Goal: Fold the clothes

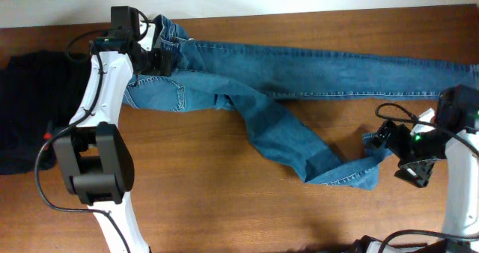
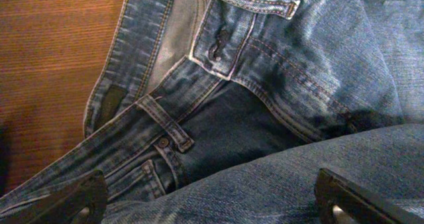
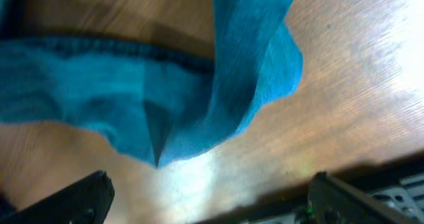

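At the jeans' (image 1: 299, 62) waistband: left gripper (image 2: 212, 201), jaws apart, nothing held; pinch both layers.
At the jeans' cuff: right gripper (image 3: 209, 197), jaws apart; hem blurred, probably just ahead; grip squarely.

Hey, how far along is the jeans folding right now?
Nothing looks folded yet: the jeans lie spread on the table, one leg straight, the other leg twisted diagonally. In hand: nothing. The left gripper is open over the waistband, and the right gripper is open beside the twisted leg's hem. Left: grasping, straightening and every fold.
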Controlling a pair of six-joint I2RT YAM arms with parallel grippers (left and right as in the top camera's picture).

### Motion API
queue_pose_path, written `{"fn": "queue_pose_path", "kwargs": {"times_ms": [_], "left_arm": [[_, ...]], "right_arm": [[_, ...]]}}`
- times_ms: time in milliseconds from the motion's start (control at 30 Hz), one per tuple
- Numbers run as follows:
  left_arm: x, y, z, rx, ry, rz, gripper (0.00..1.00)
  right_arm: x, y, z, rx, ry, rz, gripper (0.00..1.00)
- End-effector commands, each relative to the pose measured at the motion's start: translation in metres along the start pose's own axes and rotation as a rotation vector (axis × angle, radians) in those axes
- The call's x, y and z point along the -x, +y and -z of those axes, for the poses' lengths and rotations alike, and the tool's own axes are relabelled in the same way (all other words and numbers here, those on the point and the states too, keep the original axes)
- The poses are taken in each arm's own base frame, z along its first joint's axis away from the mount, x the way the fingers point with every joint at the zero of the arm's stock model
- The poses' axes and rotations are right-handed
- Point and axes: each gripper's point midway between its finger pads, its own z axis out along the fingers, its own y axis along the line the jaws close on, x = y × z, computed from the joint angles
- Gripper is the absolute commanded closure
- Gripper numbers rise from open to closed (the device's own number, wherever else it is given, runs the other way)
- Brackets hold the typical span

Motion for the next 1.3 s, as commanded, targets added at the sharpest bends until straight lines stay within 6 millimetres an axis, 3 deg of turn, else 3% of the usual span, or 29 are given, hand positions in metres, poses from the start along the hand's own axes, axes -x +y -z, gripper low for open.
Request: {"fn": "queue_pose_path", "kwargs": {"times_ms": [0,233,367,533,667,900,933,1000,1033,1067,1133,1267], "left_arm": [[0.003,-0.002,0.001,-0.011,-0.007,-0.017,0.01],[0.003,-0.002,0.001,-0.011,-0.007,-0.017,0.01],[0.003,-0.002,0.001,-0.011,-0.007,-0.017,0.01],[0.003,-0.002,0.001,-0.011,-0.007,-0.017,0.01],[0.003,-0.002,0.001,-0.011,-0.007,-0.017,0.01],[0.003,-0.002,0.001,-0.011,-0.007,-0.017,0.01],[0.003,-0.002,0.001,-0.011,-0.007,-0.017,0.01],[0.003,-0.002,0.001,-0.011,-0.007,-0.017,0.01],[0.003,-0.002,0.001,-0.011,-0.007,-0.017,0.01],[0.003,-0.002,0.001,-0.011,-0.007,-0.017,0.01],[0.003,-0.002,0.001,-0.011,-0.007,-0.017,0.01],[0.003,-0.002,0.001,-0.011,-0.007,-0.017,0.01]], "right_arm": [[0.004,-0.006,-0.011,-0.017,-0.013,-0.048,0.01],[0.011,-0.009,-0.020,-0.021,-0.039,-0.047,0.04],[0.017,-0.025,-0.020,-0.113,-0.074,-0.110,0.06],[0.022,-0.023,-0.020,-0.103,-0.093,-0.105,0.14],[0.022,-0.024,-0.023,-0.101,-0.096,-0.130,0.14],[0.019,-0.029,-0.042,-0.092,-0.083,-0.177,0.16],[0.019,-0.029,-0.043,-0.091,-0.086,-0.176,0.19],[0.021,-0.029,-0.043,-0.088,-0.095,-0.173,0.40],[0.023,-0.028,-0.043,-0.087,-0.101,-0.172,0.59],[0.024,-0.028,-0.043,-0.085,-0.106,-0.167,0.83],[0.026,-0.027,-0.043,-0.083,-0.114,-0.158,0.96],[0.033,-0.025,-0.039,-0.084,-0.138,-0.077,0.96]]}}
